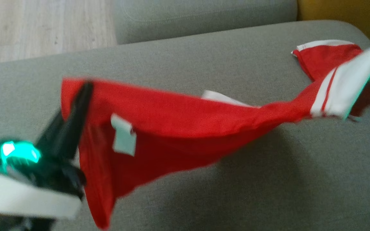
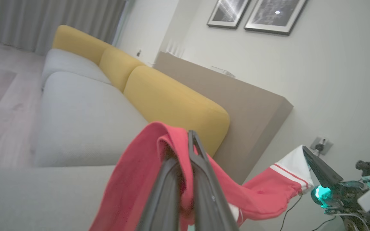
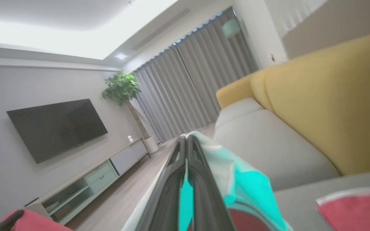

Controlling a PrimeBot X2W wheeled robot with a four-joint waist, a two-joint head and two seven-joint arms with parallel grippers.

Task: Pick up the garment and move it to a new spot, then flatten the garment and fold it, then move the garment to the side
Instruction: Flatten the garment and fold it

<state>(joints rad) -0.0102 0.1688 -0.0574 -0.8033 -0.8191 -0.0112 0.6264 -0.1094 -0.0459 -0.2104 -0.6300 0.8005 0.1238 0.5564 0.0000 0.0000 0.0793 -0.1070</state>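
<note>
The left gripper (image 1: pixel 86 87) at lower left and the right gripper (image 3: pixel 185 139) each clamp one end of the red garment (image 1: pixel 178 128), stretched mid-frame above the grey sofa seat (image 1: pixel 185 57), with bare cushion around it up to the seat's edge by the floor (image 1: pixel 43 29) at upper left.

Grey fabric sofa seat (image 1: pixel 185 54), broad and rounded at the far edge, with a second grey cushion (image 1: pixel 204 16) just beyond, a yellow backrest (image 1: pixel 332 9) at the far right corner and pale wood floor (image 1: pixel 43 29) past the far left. Lying directly on the seat near its far right edge: one crumpled end of the red garment (image 1: pixel 328 57), white-trimmed, resting on the fabric. Soft shadow across the near middle of the seat.
</note>
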